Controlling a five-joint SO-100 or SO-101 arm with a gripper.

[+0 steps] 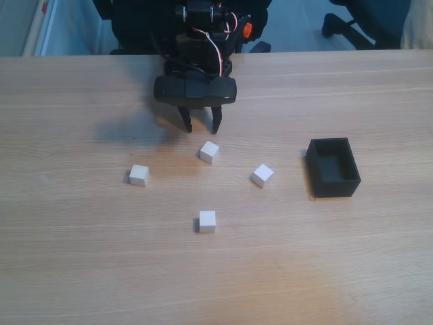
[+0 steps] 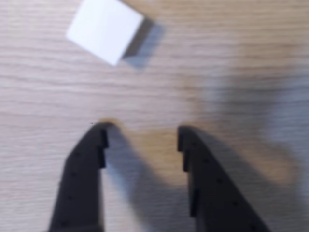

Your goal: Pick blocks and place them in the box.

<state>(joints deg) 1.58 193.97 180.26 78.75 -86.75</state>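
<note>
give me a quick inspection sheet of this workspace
surface: light wood table, bare apart from the job's things
job's things: four white blocks apart on the table; black box at right, nothing seen inside
clutter: nothing seen
grippers: gripper open, holding nothing, just behind the nearest block
cables: red and white wires on the arm
surroundings: chair base on the floor behind

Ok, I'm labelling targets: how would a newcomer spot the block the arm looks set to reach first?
In the fixed view, find the black robot arm's open tool at the wooden table's far edge. The small white cube just before its tips is the one; its three twins lie farther off.
</note>
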